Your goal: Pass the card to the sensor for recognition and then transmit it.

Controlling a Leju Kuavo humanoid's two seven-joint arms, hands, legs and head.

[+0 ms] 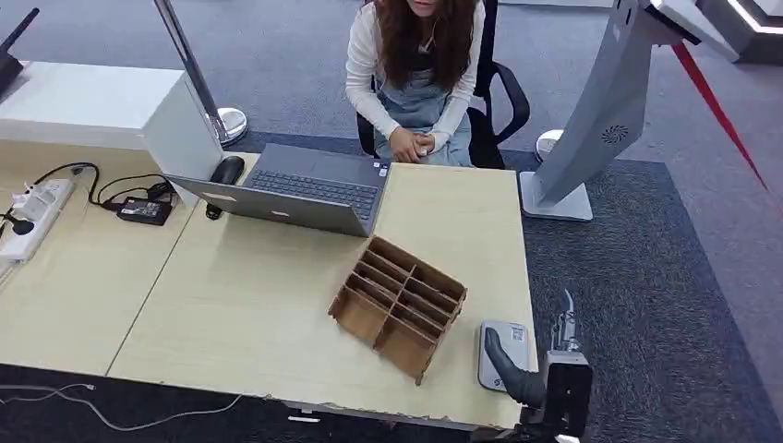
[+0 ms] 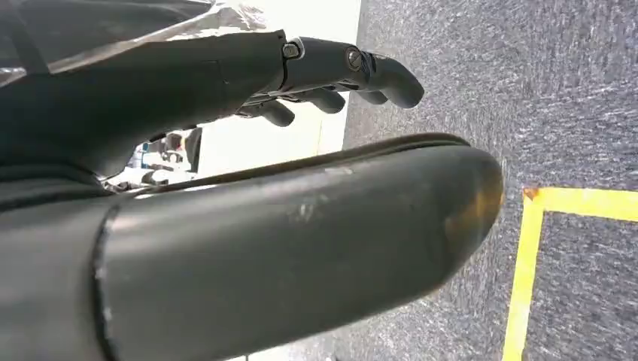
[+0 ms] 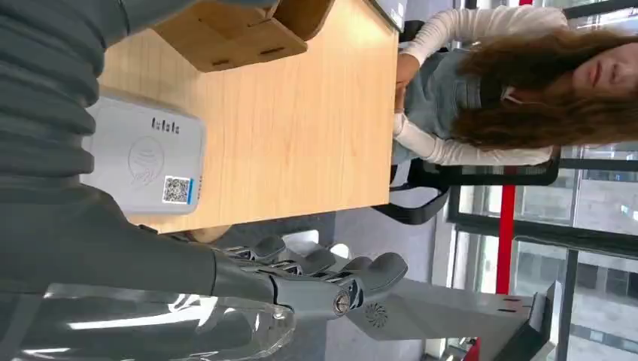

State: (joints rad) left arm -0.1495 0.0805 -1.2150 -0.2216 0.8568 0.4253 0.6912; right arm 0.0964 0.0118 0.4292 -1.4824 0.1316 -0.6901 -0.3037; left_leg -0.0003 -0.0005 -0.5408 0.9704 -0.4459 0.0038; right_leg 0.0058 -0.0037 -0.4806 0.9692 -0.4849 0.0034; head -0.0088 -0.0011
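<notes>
The wooden organizer (image 1: 399, 305), a divided compartment box, stands on the counter (image 1: 249, 295) and serves as the reference point.

Well left of the organizer, a white power strip (image 1: 35, 218) lies at the counter's far left, with a black power adapter (image 1: 143, 210) near it. Behind and just left of the organizer, an open grey laptop (image 1: 295, 189) faces a seated person (image 1: 415, 74), and a black mouse (image 1: 226, 170) sits at the laptop's left corner.

Right of the organizer, near the counter's front right corner, lies the grey sensor (image 1: 503, 355), a flat reader with a printed code label. The right robot hand (image 1: 545, 365) is beside the sensor at the counter's edge: its thumb reaches over the sensor, and its fingers (image 3: 323, 271) are extended and apart, holding nothing. No card is identifiable in any view.

Far right of the organizer, a grey kiosk stand (image 1: 591, 120) stands on the carpet.

The left robot hand (image 2: 301, 150) hangs over grey carpet, fingers (image 2: 361, 71) straight and empty.
</notes>
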